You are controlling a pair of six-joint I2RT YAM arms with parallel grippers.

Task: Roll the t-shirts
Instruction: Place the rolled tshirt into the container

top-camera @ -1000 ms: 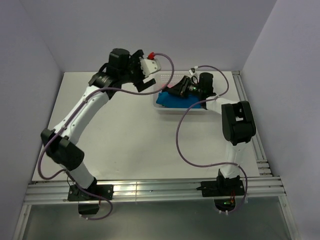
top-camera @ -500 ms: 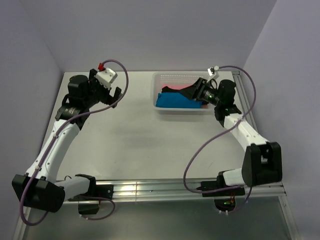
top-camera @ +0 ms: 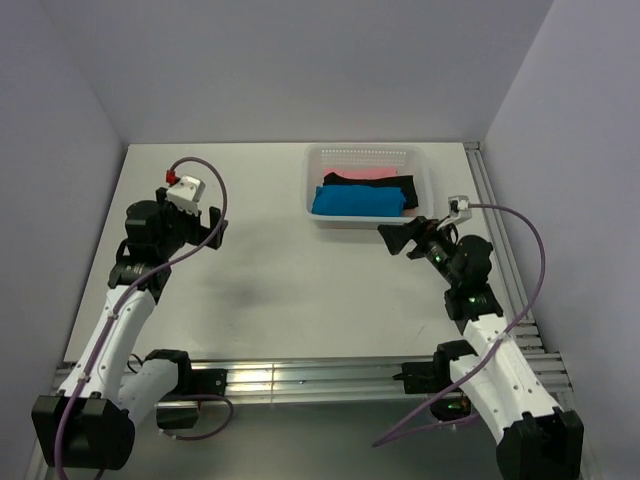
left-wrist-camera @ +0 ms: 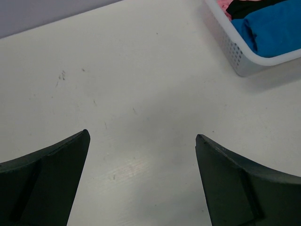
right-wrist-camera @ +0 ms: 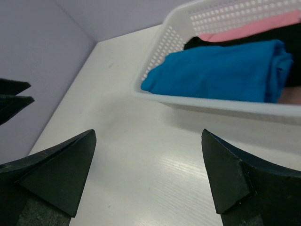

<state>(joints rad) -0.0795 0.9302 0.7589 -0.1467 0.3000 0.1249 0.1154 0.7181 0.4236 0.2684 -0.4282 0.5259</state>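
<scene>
Three folded t-shirts lie in a white mesh basket (top-camera: 366, 221) at the back right of the table: a turquoise-blue one (top-camera: 357, 202) in front, a black one (top-camera: 388, 185) behind it, a pink one (top-camera: 366, 173) at the back. The right wrist view shows the blue t-shirt (right-wrist-camera: 221, 70), the black t-shirt (right-wrist-camera: 292, 42) and the pink t-shirt (right-wrist-camera: 254, 29) inside the basket rim (right-wrist-camera: 211, 104). My right gripper (top-camera: 397, 238) (right-wrist-camera: 148, 132) hangs open and empty just in front of the basket. Out over the left of the table, my left gripper (top-camera: 213, 226) (left-wrist-camera: 142, 134) is open and empty too.
The basket's corner (left-wrist-camera: 244, 61) with the blue t-shirt (left-wrist-camera: 275, 28) shows at the top right of the left wrist view. Purple walls stand at the back and both sides. A metal rail (top-camera: 300, 378) carries both arm bases along the near edge.
Both arms have drawn back from the basket toward the near edge. The right gripper has opened wide and left the basket. The left gripper has swung left and down.
</scene>
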